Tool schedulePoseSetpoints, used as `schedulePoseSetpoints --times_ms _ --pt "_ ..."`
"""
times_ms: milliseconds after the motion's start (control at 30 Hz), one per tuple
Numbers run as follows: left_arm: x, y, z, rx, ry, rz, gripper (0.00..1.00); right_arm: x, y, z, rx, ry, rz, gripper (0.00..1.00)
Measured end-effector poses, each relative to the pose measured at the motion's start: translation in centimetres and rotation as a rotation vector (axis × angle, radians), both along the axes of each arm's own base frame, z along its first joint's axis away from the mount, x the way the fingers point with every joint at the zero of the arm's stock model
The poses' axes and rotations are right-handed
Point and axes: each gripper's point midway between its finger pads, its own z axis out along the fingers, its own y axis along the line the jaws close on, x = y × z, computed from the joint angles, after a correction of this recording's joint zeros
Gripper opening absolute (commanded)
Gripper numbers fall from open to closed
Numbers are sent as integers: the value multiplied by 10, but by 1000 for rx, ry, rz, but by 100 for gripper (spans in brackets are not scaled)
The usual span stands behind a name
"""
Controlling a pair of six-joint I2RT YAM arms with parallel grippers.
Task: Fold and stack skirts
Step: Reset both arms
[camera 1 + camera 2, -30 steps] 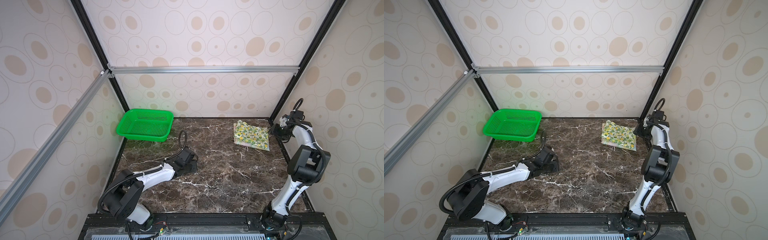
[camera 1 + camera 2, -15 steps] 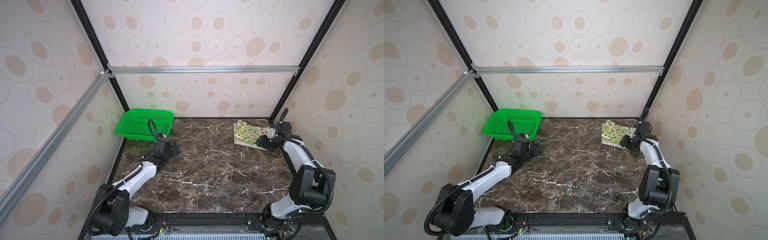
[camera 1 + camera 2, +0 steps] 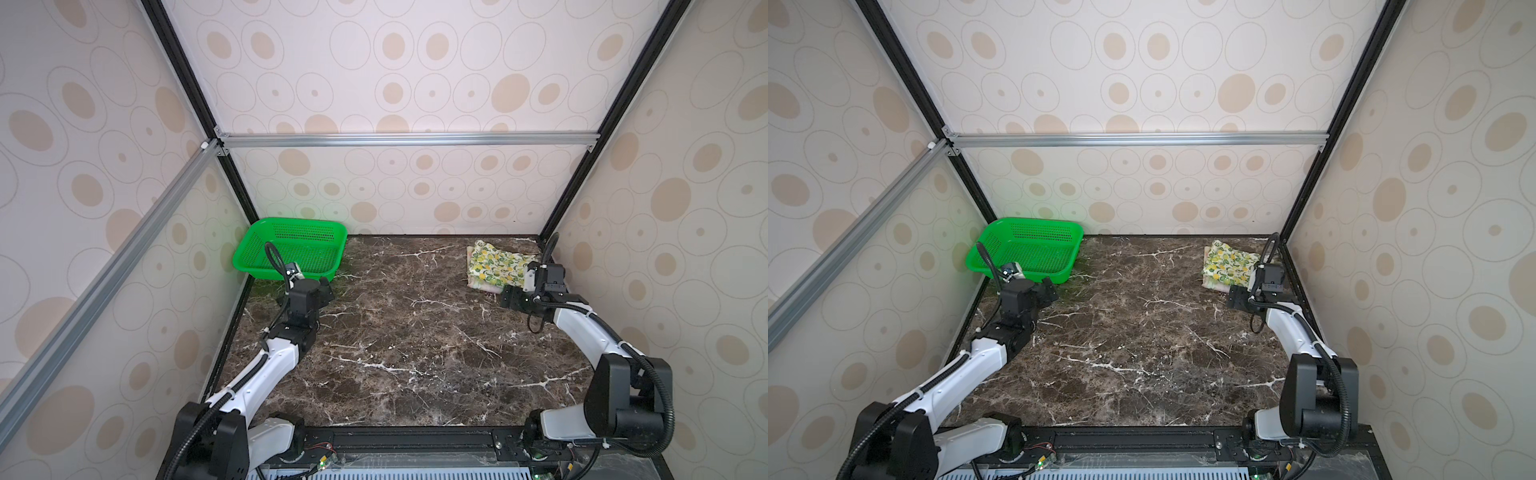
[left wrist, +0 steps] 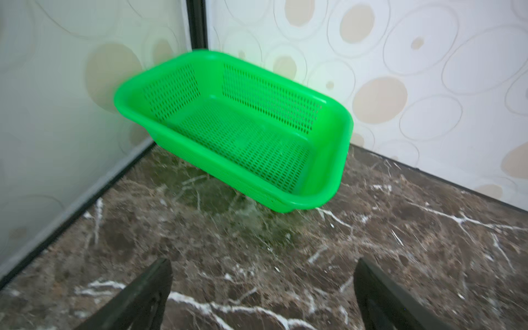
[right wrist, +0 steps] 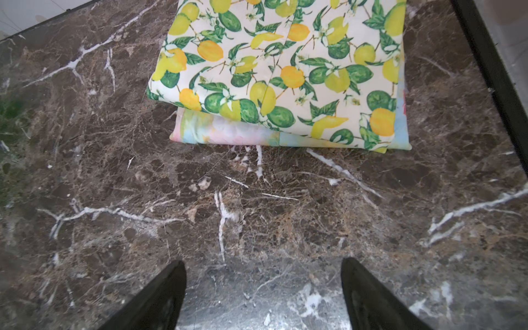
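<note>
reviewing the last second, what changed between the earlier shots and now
The left gripper swung from mid-table to just short of the green basket. The right gripper drew back from the far corner to the near side of the lemon skirt. Both stand open, empty. The lemon skirt, the pastel skirt under it and the green basket stayed put.

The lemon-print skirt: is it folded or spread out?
Folded. The lemon-print skirt lies as a compact rectangle, stacked on the folded pastel skirt, whose edge shows beneath it, on the marble table.

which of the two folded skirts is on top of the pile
The cream lemon-print skirt lies on top. The pastel skirt is beneath it, showing only as a strip along the stack's edges.
</note>
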Motion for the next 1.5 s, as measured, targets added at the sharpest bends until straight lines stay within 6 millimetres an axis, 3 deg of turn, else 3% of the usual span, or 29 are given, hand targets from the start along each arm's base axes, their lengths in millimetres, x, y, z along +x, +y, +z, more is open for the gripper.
schedulePoseSetpoints --times_ms 33,267,500,800,933,1000,1167,1500 --pt "-5 5 -2 36 -16 14 99 -1 0 -5 -18 -4 -4 100" --pt "-16 30 -34 252 5 83 99 -7 -6 -31 -143 -41 -15 100" --pt "-7 29 -74 366 42 47 99 -1 3 -40 -222 -172 26 100" --pt "9 24 -78 374 -19 -5 99 12 7 -31 -273 -372 38 99" --pt "14 28 -75 349 -46 -37 99 14 9 -48 -279 -381 55 100" --pt "17 30 -75 325 -59 -69 99 15 10 -47 -282 -401 61 99" --pt "2 31 -85 289 -93 -125 99 19 12 -40 -281 -437 66 99" --pt "5 22 -82 271 -122 -171 99 20 12 -36 -281 -451 64 100"
